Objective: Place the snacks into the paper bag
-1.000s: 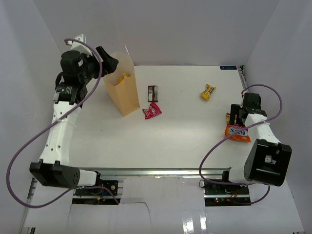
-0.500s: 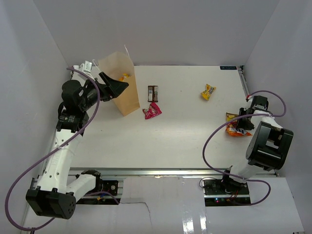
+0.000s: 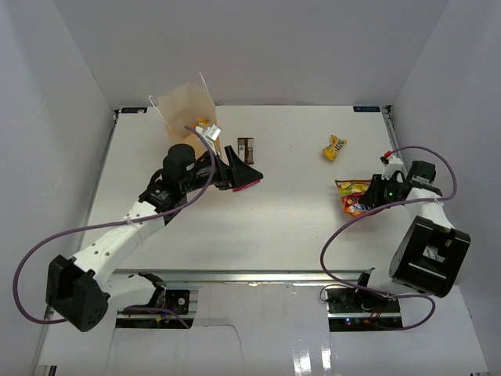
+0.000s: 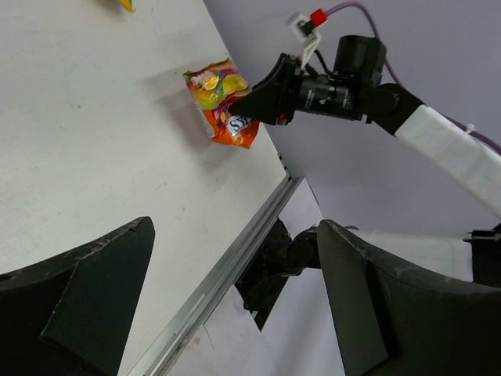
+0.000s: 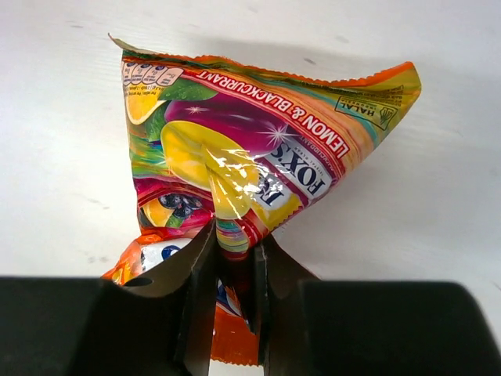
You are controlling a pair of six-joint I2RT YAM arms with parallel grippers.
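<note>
The tan paper bag [image 3: 188, 106] stands at the back left with a yellow packet [image 3: 203, 123] showing in its mouth; my left arm hides its lower part. My left gripper [image 3: 244, 168] [image 4: 235, 227] is open high above a red/pink packet [image 3: 247, 185], with nothing between its fingers. A dark brown bar [image 3: 246, 146] lies just behind it. Another yellow packet [image 3: 335, 146] lies at the back right. My right gripper [image 3: 374, 193] [image 5: 233, 258] is shut on a pinched fold of the orange Fox's bag [image 3: 352, 196] [image 5: 258, 149] [image 4: 223, 106], which hangs crumpled off its fingertips.
White walls close in the table on three sides. A metal rail [image 4: 227, 274] runs along the near edge by the arm bases. Purple cables [image 3: 344, 235] loop off both arms.
My left arm has swung away from the paper bag, forward and right, to above the red/pink packet. My right gripper has shut on the orange bag and pulled it to the left.
</note>
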